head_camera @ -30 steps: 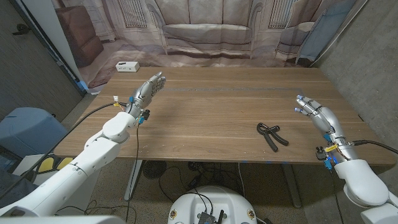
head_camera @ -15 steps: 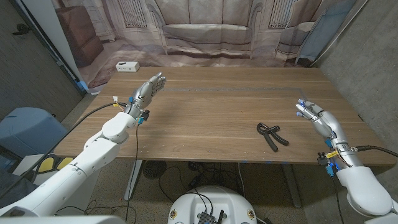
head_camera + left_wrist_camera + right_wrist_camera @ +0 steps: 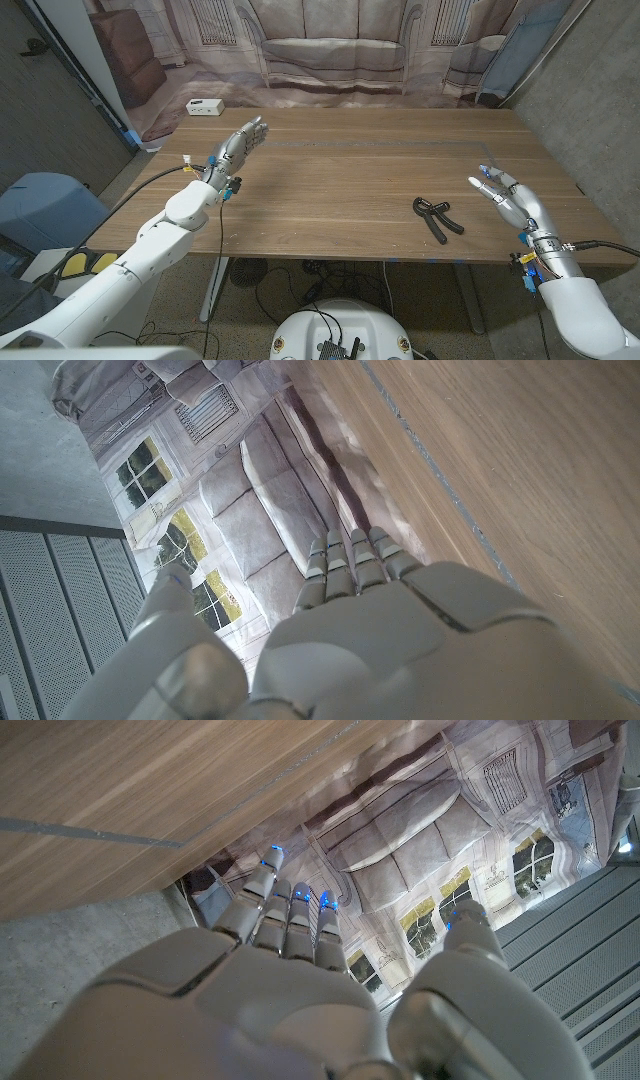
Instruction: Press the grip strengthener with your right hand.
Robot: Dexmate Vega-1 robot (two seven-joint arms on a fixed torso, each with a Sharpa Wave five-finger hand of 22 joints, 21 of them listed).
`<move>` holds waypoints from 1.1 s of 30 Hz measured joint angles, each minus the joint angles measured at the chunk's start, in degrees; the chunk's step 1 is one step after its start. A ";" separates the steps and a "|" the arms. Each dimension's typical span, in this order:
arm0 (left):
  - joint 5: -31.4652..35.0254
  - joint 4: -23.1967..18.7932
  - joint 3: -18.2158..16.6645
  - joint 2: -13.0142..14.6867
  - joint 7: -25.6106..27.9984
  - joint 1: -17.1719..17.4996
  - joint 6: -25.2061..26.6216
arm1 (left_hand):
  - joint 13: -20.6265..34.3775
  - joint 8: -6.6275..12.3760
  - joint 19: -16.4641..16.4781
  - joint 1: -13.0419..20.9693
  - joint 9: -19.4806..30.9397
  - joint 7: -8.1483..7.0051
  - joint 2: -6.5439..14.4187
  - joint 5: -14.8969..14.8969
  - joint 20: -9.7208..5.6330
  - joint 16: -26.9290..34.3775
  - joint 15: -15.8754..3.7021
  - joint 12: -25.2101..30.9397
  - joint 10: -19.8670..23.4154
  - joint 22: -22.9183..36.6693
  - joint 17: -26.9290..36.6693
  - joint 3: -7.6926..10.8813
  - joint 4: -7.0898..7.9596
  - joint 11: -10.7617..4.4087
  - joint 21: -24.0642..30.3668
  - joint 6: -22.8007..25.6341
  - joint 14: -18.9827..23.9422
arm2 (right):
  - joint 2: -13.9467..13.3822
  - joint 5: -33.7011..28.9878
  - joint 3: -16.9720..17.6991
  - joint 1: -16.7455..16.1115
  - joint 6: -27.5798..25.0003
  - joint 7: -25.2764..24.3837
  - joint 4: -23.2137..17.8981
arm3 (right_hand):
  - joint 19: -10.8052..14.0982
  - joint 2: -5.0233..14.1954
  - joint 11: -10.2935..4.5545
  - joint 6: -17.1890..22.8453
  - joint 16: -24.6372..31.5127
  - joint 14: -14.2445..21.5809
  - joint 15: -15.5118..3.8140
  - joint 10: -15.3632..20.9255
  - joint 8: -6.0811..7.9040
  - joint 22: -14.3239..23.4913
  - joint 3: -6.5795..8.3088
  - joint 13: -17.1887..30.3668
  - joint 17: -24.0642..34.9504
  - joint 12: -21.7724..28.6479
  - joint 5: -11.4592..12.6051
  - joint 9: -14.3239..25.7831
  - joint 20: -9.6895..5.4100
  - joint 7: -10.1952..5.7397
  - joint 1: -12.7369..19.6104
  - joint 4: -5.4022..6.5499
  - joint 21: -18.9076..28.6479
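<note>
**Grip strengthener untouched on the counter, right hand off to its side**

Lying near the front edge of the wooden counter (image 3: 330, 190), on its right half, the black grip strengthener (image 3: 437, 216) has its two handles spread and its coiled end pointing toward the counter's middle. Nothing touches it.

The right hand (image 3: 504, 195) is above the counter's right edge, well apart from the strengthener, with its fingers (image 3: 484, 183) stretched out and spread toward the far left; it holds nothing. From the right wrist view the same hand (image 3: 290, 990) shows its palm side with the fingers extended side by side and the thumb set off to one side.

The left hand (image 3: 238, 146) is raised over the far left part of the counter, fingers extended close together, gripping nothing. In the left wrist view this hand (image 3: 370, 630) reaches out with fingers straight.

A small white box (image 3: 204, 106) sits on the counter's far left corner. A backdrop printed with a sofa (image 3: 330, 45) hangs behind the counter.
</note>
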 measured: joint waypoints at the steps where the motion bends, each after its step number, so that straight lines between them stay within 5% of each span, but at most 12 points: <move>1: 0.00 0.01 0.07 -0.02 -0.01 -0.05 0.00 | 0.00 0.00 0.00 0.00 0.00 0.00 0.00 0.00 0.00 0.00 0.00 0.00 0.00 0.00 0.00 0.00 0.00 0.00 0.00 0.00 0.00 | 0.13 -0.88 -0.15 -0.05 -0.16 -0.38 -0.02 | 0.00 0.29 -0.07 0.00 0.00 0.00 0.00 -0.07 0.00 0.00 0.00 0.00 0.00 0.00 0.00 0.00 0.00 0.00 0.29 0.00 0.00; 33: 0.09 -0.60 0.20 0.11 -0.06 0.02 -0.17 | 0.14 -0.22 0.00 0.02 -0.01 0.00 0.02 0.00 0.00 -0.23 -0.01 -0.45 0.22 0.00 0.00 -0.25 -0.24 -0.22 0.00 0.41 -0.01 | 0.12 -19.93 -4.29 -1.37 -8.92 -8.17 -2.56 | 1.87 1.13 -0.79 0.93 0.00 1.54 -0.91 0.67 0.02 0.00 1.24 -0.01 -0.16 -0.50 0.00 -0.01 0.03 -0.92 3.10 -0.36 0.00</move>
